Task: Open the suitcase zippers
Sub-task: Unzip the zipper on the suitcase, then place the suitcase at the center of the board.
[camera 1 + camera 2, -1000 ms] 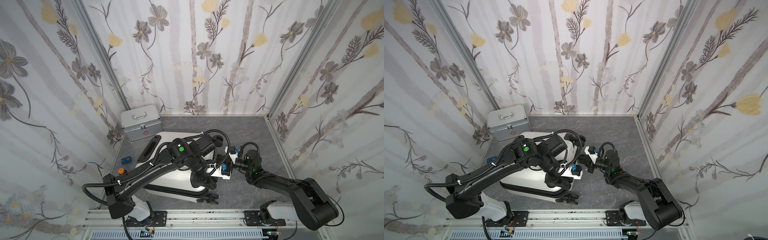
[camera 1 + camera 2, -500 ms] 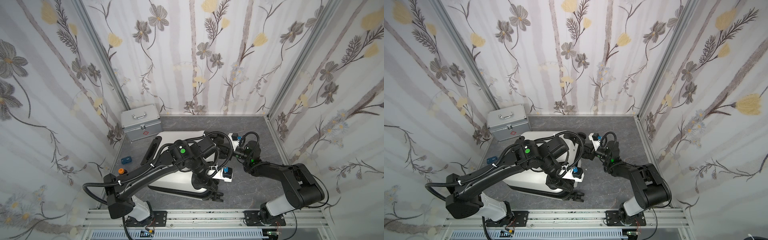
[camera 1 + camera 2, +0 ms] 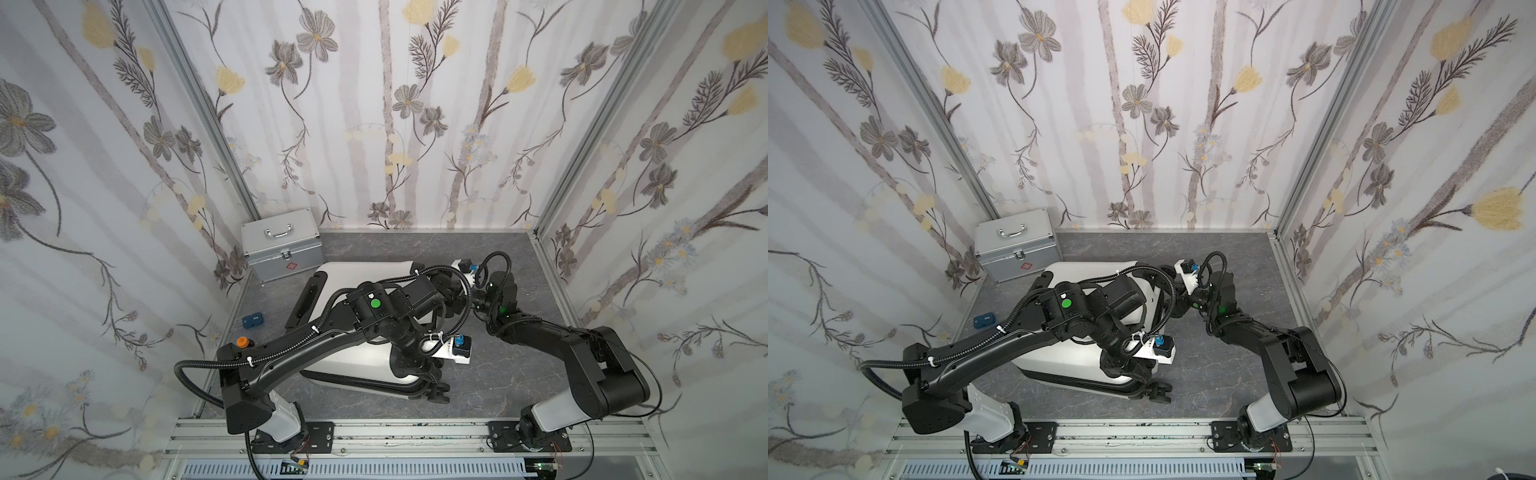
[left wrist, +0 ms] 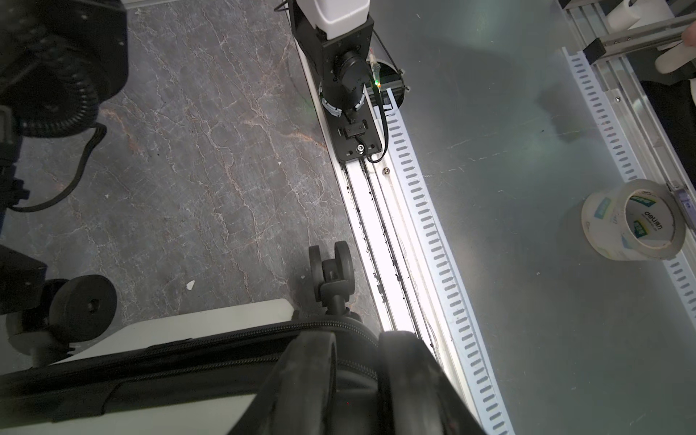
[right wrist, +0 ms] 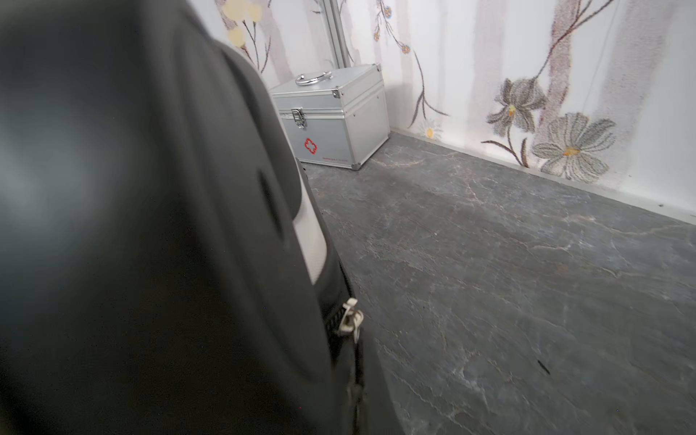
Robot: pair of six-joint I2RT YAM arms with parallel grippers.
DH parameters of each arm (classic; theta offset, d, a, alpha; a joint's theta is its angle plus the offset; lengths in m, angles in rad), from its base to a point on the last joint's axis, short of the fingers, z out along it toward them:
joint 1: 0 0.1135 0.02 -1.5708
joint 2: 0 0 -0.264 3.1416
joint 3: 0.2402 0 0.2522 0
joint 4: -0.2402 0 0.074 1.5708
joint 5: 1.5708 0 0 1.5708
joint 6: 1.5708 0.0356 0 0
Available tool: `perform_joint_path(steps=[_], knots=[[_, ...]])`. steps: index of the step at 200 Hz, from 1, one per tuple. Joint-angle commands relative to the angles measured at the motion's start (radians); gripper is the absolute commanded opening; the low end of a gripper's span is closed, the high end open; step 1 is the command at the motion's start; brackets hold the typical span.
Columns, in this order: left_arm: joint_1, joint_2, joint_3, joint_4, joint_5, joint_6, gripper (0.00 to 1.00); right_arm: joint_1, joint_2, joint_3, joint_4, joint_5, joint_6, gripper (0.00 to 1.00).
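Observation:
The white suitcase (image 3: 353,272) (image 3: 1067,365) lies flat on the grey floor. Its black zipper band (image 4: 188,350) runs round the seam, and in the left wrist view two rows of teeth lie apart there. My left gripper (image 3: 430,376) (image 4: 357,373) sits at the near right corner by a black wheel (image 4: 331,271). Its fingers (image 4: 309,376) are clamped across the band. My right gripper (image 3: 442,289) (image 5: 356,380) is at the far right corner, shut on the silver zipper pull (image 5: 350,320). The left arm partly hides it from above.
A silver aluminium case (image 3: 282,245) (image 5: 331,113) with a red cross stands in the far left corner. A small blue object (image 3: 253,321) lies left of the suitcase. Papered walls close in on three sides. The arm rail (image 3: 374,432) runs along the front, with a tape roll (image 4: 636,222) beyond it.
My right gripper has travelled from the suitcase's right side to its far right corner, keeping hold of the pull. The left gripper and the near corner have shifted slightly right.

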Motion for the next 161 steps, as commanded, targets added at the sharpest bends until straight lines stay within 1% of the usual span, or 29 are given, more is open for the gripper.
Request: perform_joint_path(steps=[1, 26, 36, 45, 52, 62, 77, 86, 92, 113, 135, 149, 161], knots=[[0.006, 0.027, 0.016, 0.081, -0.004, 0.009, 0.08, -0.009, -0.089, -0.053, 0.063, 0.128, -0.010, 0.18], [0.010, 0.084, 0.075, 0.076, -0.064, -0.001, 0.08, -0.024, -0.228, -0.113, -0.022, 0.194, 0.004, 0.37], [0.016, 0.104, 0.091, 0.094, -0.091, -0.018, 0.08, -0.027, -0.286, -0.128, -0.070, 0.230, 0.010, 0.46], [0.020, 0.120, 0.101, 0.113, -0.106, -0.032, 0.10, -0.027, -0.344, -0.142, -0.113, 0.262, 0.019, 0.53], [0.022, 0.135, 0.109, 0.123, -0.114, -0.040, 0.13, -0.027, -0.388, -0.153, -0.141, 0.276, 0.019, 0.57], [0.023, 0.158, 0.127, 0.130, -0.122, -0.053, 0.22, -0.028, -0.452, -0.174, -0.182, 0.295, 0.019, 0.61], [0.026, 0.185, 0.160, 0.121, -0.126, -0.068, 0.42, -0.029, -0.544, -0.205, -0.216, 0.309, 0.020, 0.63], [0.033, 0.189, 0.174, 0.123, -0.127, -0.075, 0.52, -0.030, -0.597, -0.214, -0.245, 0.311, 0.015, 0.66], [0.037, 0.188, 0.180, 0.120, -0.128, -0.077, 0.57, -0.029, -0.629, -0.216, -0.269, 0.310, 0.009, 0.67], [0.056, 0.166, 0.191, 0.118, -0.135, -0.087, 0.64, -0.028, -0.709, -0.212, -0.324, 0.270, 0.002, 0.68], [0.092, 0.118, 0.160, 0.144, -0.152, -0.102, 0.69, -0.025, -0.773, -0.234, -0.292, 0.207, 0.026, 0.70], [0.116, 0.069, 0.112, 0.190, -0.209, -0.126, 0.70, -0.012, -0.801, -0.236, -0.302, 0.134, 0.008, 0.72], [0.144, 0.015, 0.049, 0.243, -0.269, -0.151, 0.71, 0.024, -0.815, -0.223, -0.367, 0.072, -0.045, 0.73]])
